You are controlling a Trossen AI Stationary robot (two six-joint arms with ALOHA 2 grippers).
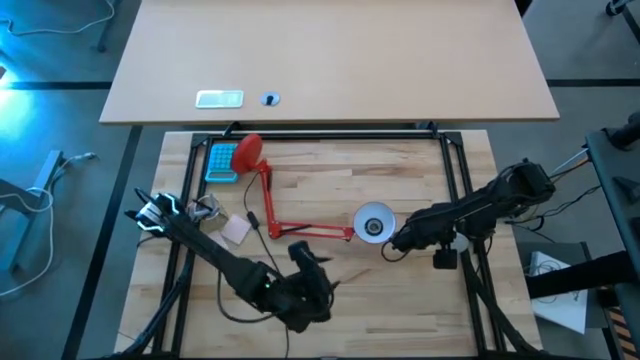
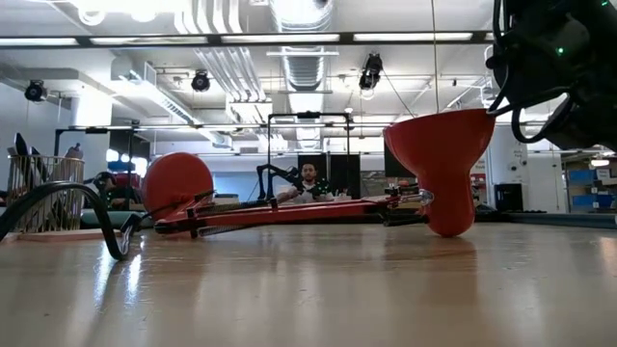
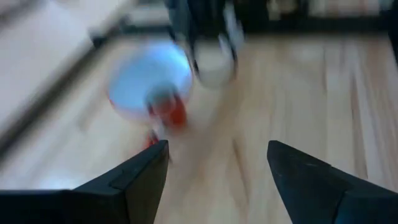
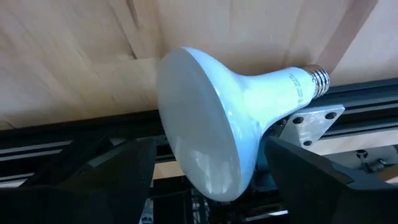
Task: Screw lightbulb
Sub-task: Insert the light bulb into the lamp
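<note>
The red lamp lies on the table, its round base (image 1: 248, 152) at the far left. Its shade (image 1: 375, 223) rests near the middle with the white inside facing up, and stands on its narrow end in the low view (image 2: 443, 169). My right gripper (image 1: 397, 243) is just right of the shade, shut on the white lightbulb (image 4: 217, 118), which also shows blurred in the left wrist view (image 3: 214, 62). In the high view the gripper partly hides the bulb. My left gripper (image 1: 303, 256) is open and empty near the table's near edge, pointing toward the shade (image 3: 149, 81). My right gripper pinches the bulb's wide head (image 4: 177, 140) between its two fingers, one on each side of the rim. The flat face is turned back toward the wrist and the grey screw base (image 4: 317, 78) points away from the gripper. The bulb is lifted clear of the table.
A blue flat object (image 1: 222, 160), a small pale block (image 1: 237, 230) and a metallic piece (image 1: 205, 208) lie at the left. Black frame rails (image 1: 465, 190) run along the table's sides. A second table (image 1: 330, 60) stands beyond. A person (image 2: 310, 178) sits far behind.
</note>
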